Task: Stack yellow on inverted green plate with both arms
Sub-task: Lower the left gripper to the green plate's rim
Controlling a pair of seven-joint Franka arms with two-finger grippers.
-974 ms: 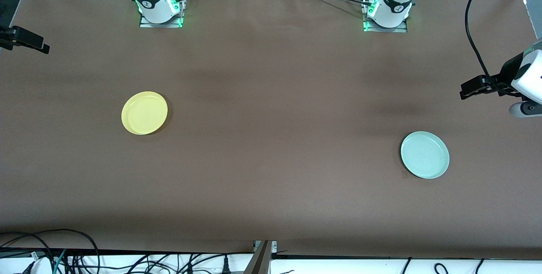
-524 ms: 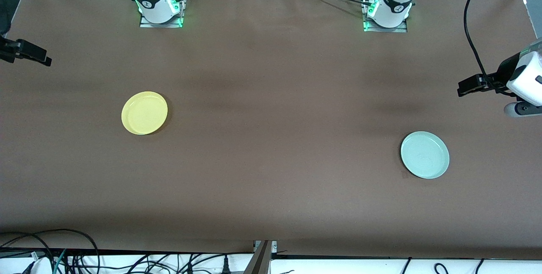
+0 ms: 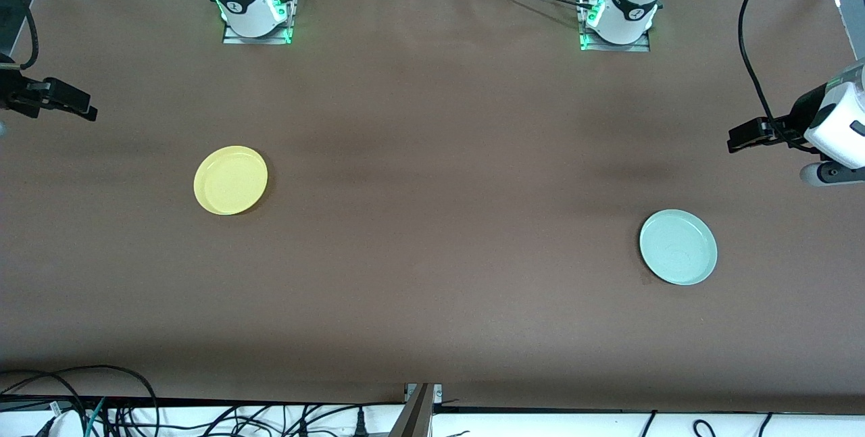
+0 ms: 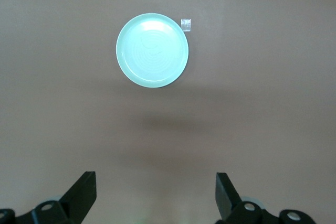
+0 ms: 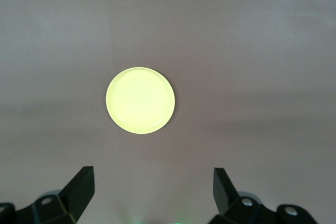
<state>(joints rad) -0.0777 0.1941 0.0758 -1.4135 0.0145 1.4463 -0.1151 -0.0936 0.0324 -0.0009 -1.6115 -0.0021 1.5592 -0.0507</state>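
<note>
While both plates lie rim-up on the brown table (image 3: pixel 432 254), neither has a long axis: one round yellow plastic plate (image 3: pixel 230 180) at nine o'clock, one round mint-green plate (image 3: pixel 678 247) at four o'clock. Left gripper (image 3: pixel 743 138) and right gripper (image 3: pixel 74 105) hang spread wide, empty, over the table ends.

The yellow plate (image 3: pixel 230 180) is a bright, plain lemon yellow. The green plate (image 3: pixel 678 247) is a pale mint green, with faint concentric rings on its flat base in the left wrist view. The surface (image 3: pixel 432 221) is a uniform matt brown. Both arms are white with dark grey bands; the left hand (image 4: pixel 156 195) and the right hand (image 5: pixel 153 190) are black. Green lights glow at the arm bases.
</note>
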